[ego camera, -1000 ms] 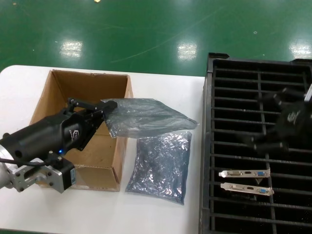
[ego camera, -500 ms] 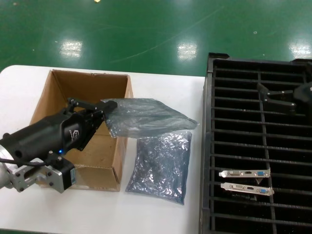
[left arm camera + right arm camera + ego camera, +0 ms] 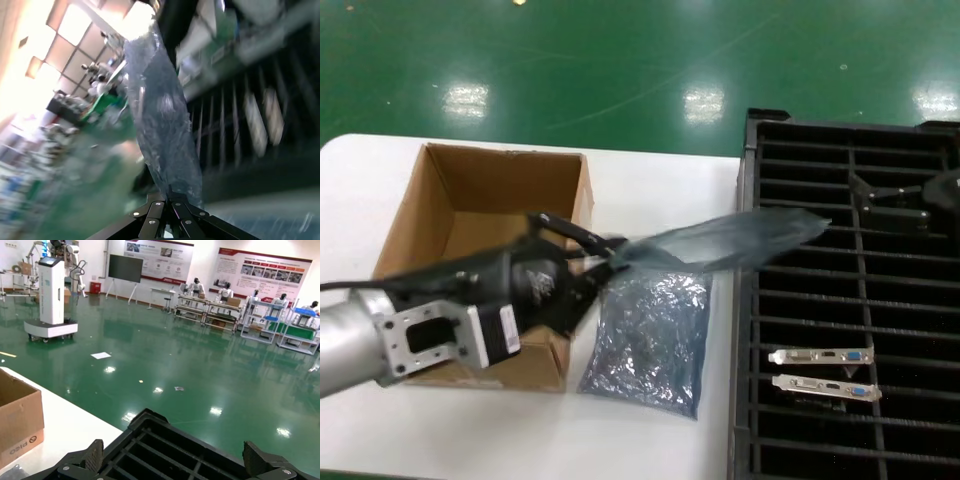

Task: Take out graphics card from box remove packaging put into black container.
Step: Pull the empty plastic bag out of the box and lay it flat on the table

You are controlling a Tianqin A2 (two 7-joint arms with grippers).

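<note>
My left gripper hangs over the table just right of the brown box, shut on one end of a grey-blue packaging bag. That bag stretches out to the right, and its far end reaches over the black container. Whether a card is inside it does not show. The left wrist view has the same bag rising from the shut left gripper. Two graphics cards stand in the container's near slots. My right gripper hovers open over the container's far part, as the right wrist view confirms for this gripper.
A second crinkly bag lies flat on the white table between box and container. The box stands open-topped on the table's left. The right wrist view shows the container rim and a box corner. Green floor lies beyond.
My left arm has swung to the right, carrying the bag from over the box towards the container. The right gripper has moved to the container's far part and opened wider.
</note>
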